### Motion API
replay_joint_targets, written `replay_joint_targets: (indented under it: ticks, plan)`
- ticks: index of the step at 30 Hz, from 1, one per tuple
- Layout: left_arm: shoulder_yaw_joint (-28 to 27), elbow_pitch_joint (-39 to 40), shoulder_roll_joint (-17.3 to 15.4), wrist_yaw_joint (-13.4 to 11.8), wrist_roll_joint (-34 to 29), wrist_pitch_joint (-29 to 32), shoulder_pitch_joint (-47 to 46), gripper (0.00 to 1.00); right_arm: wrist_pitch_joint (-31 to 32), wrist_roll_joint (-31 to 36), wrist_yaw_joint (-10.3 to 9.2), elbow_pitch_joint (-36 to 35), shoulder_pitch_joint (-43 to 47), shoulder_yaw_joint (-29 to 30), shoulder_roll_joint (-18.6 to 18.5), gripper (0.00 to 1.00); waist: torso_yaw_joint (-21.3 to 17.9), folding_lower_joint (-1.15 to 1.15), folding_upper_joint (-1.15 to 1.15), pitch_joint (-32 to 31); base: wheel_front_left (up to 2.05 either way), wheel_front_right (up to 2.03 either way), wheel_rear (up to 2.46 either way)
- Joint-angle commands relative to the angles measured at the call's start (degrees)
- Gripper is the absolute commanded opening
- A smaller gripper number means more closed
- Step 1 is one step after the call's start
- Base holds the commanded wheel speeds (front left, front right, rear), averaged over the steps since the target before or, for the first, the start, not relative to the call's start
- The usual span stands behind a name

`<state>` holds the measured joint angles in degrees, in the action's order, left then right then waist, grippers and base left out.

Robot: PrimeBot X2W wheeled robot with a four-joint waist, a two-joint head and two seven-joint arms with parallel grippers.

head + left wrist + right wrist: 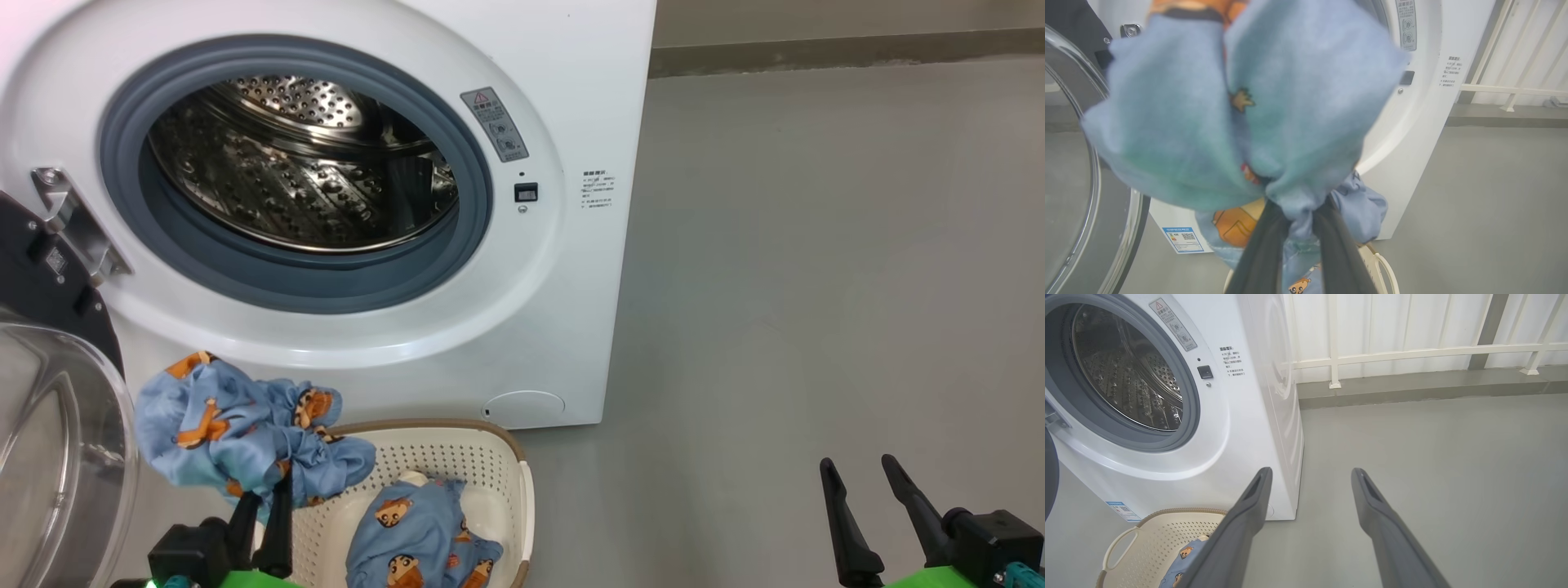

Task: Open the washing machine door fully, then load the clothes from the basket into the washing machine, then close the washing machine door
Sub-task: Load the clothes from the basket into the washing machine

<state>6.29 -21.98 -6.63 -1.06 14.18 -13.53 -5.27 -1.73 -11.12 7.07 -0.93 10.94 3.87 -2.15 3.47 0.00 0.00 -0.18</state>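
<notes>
Lying in basket point(445, 465): clothes point(412, 535)

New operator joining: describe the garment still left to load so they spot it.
Find the white washing machine with its open drum; a cream perforated basket stands before it. The garment lies inside the basket, light blue with orange figures. Its twin hangs from the left gripper; this one lies loose.

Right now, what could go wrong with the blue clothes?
The left gripper pinches just a small bunch of the clothes, so they might slip onto the floor. Loose fabric hangs toward the basket and could snag its rim. The open washing machine door stands close on the left and might get bumped.
</notes>
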Motion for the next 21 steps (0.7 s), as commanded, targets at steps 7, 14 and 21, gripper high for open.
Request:
replay_joint_targets:
  ticks: [7,14,21]
  plan:
    - [-1.6,2.2,-1.4,-0.6,0.9,0.1,-1.3,0.0,0.4,-0.4,0.42,-1.8,-1.4,-1.6,-0.7,1.0,-0.6,0.0,0.0,1.0,0.0,0.0,0.0]
    - [-0.8,0.2,-2.2,-1.0,0.5,2.1,-3.7,0.0,0.4,-0.6,0.42,-2.1,-2.9,-2.3,-0.7,1.0,-2.0,0.0,0.0,3.8,0.0,0.0,0.0]
    - [-1.5,-3.2,-2.9,-0.6,1.7,3.4,-9.1,0.0,-0.2,-1.0,0.42,-2.5,-5.2,-2.6,-0.7,1.0,-5.0,0.0,0.0,9.9,0.0,0.0,0.0]
